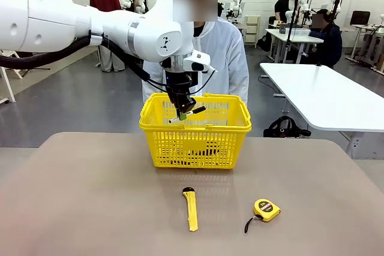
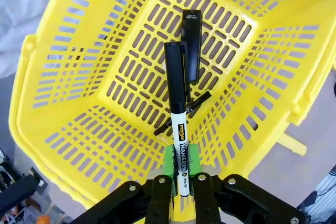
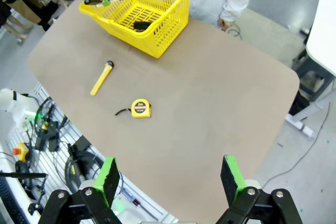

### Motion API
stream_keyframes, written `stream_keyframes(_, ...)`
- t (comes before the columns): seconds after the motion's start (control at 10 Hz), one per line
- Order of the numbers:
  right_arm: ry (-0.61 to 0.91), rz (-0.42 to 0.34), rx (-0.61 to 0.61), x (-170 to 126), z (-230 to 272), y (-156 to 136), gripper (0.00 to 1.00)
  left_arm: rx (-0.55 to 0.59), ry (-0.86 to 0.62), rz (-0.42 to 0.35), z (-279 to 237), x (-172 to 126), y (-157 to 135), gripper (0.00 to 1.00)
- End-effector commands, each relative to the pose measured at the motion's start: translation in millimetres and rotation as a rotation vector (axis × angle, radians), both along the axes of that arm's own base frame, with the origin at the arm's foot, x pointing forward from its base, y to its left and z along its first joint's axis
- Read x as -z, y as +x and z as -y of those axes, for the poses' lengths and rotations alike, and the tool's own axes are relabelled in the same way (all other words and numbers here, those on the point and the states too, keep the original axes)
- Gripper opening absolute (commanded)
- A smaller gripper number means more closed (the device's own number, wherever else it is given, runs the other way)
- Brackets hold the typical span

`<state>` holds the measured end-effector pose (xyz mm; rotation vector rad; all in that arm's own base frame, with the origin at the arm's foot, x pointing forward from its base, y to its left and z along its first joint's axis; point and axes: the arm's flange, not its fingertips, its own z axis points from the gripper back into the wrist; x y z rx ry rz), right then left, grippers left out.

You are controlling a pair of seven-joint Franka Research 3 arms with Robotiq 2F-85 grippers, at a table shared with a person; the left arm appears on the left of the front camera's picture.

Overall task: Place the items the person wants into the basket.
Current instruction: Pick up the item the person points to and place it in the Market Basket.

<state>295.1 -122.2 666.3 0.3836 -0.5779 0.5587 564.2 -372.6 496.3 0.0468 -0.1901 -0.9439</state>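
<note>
The yellow basket (image 1: pixel 211 145) stands at the table's far side, in front of the person (image 1: pixel 231 58) in a white coat. My left gripper (image 1: pixel 185 111) hovers over its near rim, shut on the white-barrelled marker (image 2: pixel 180 139), whose black cap points sideways over the basket (image 2: pixel 79 66). On the basket floor lies a slim black pen (image 2: pixel 200 100), partly behind the marker. My right gripper (image 3: pixel 170 182) is open and holds nothing, high above the table's near right corner, far from the basket (image 3: pixel 167 29).
A flat black oblong object (image 2: pixel 191 40) also lies in the basket. On the table's near half are a yellow utility knife (image 1: pixel 191 208) and a yellow-and-black tape measure (image 1: pixel 264 210). Other tables and people are farther back.
</note>
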Motion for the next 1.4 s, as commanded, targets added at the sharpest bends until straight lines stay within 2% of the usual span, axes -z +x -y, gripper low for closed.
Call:
stream_keyframes(0.0,0.007,0.001,-0.007,1.2,0.8,0.2,1.0,0.085,0.015,0.014,6.4,10.9,19.7,0.12)
stream_keyframes(0.1,0.007,0.001,-0.007,1.2,0.8,0.2,1.0,0.101,0.031,0.021,10.0,19.3,17.4,0.12)
stream_keyframes(0.3,0.007,0.001,-0.007,1.2,0.8,0.2,1.0,0.121,0.055,-0.026,11.9,35.2,27.6,0.12)
stream_keyframes(0.5,0.007,0.001,-0.007,1.2,0.8,0.2,1.0,0.127,0.053,-0.037,14.0,41.6,25.0,0.12)
stream_keyframes(0.6,0.007,0.001,-0.007,1.2,0.8,0.2,1.0,0.136,0.063,-0.035,14.1,42.4,25.5,0.7)
stream_keyframes(0.7,0.007,0.001,-0.007,1.2,0.8,0.2,1.0,0.145,0.066,-0.04,14.2,42.2,29.4,0.71)
stream_keyframes(0.8,0.007,0.001,-0.007,1.2,0.8,0.2,1.0,0.143,0.067,-0.042,14.7,43.1,27.7,1.0)
stream_keyframes(1.0,0.007,0.001,-0.007,1.2,0.8,0.2,1.0,0.142,0.069,-0.045,15.7,44.6,26.2,1.0)
stream_keyframes(1.1,0.007,0.001,-0.007,1.2,0.8,0.2,1.0,0.145,0.072,-0.049,15.5,44.4,29.4,0.94)
stream_keyframes(1.2,0.007,0.001,-0.007,1.2,0.8,0.2,1.0,0.136,0.072,-0.047,15.5,44.5,28.9,1.0)
stream_keyframes(1.3,0.007,0.001,-0.007,1.2,0.8,0.2,1.0,0.13,0.066,-0.047,15.1,44.0,26.8,1.0)
